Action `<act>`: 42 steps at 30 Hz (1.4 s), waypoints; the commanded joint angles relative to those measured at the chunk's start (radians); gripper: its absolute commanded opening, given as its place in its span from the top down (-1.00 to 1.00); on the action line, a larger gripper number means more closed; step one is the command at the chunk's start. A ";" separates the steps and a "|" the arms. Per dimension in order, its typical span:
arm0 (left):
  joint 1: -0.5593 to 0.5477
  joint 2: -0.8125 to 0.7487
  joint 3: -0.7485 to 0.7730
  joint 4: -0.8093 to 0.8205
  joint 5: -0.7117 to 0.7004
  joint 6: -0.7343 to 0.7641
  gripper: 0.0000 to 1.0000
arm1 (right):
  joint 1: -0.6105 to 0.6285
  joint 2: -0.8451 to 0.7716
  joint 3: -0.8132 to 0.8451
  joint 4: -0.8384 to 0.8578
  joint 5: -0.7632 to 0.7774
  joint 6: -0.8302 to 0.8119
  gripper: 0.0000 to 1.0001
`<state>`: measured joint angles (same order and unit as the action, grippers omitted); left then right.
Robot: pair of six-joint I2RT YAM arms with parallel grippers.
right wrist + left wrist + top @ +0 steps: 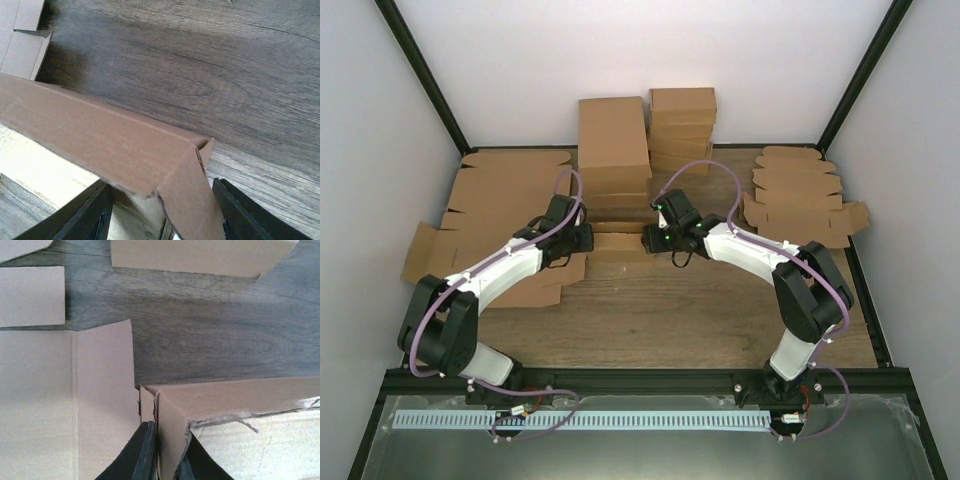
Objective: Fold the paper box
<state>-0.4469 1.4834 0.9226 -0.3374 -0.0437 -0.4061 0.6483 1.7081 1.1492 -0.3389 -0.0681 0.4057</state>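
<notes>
- Flat brown cardboard blanks point(490, 200) lie at the left of the wooden surface point(700, 310), one just beside the box's left end. A sliding box could snag on it.
- The left pincer point(166, 450) is pressed together on the thin end wall of the small brown creased paper box point(618, 241). The box sits mid-surface between the two arms.
- In the left wrist view, the box's top edge looks ragged near that grip. A hard pull or twist there would likely tear the cardboard further.
- The right pincer point(161, 206) stands spread astride the box's right corner. Whether its pads press the cardboard cannot be told.
- That corner flap stands out, untucked. If the right side has no firm hold, the wall may spring back open, or the box may skew under the left arm's pull.
</notes>
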 commanded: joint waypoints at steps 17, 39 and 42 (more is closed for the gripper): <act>-0.006 -0.108 0.098 -0.204 0.014 0.005 0.03 | -0.009 0.031 0.039 -0.073 0.019 0.000 -0.12; -0.005 0.018 0.122 -0.156 -0.032 0.027 0.93 | -0.009 0.039 0.051 -0.081 0.020 -0.005 -0.12; -0.007 0.004 0.079 -0.138 -0.021 0.018 0.92 | -0.009 0.040 0.051 -0.081 0.021 -0.004 -0.13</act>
<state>-0.4541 1.4887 1.0466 -0.5053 -0.0769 -0.3847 0.6472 1.7203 1.1744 -0.3660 -0.0704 0.4080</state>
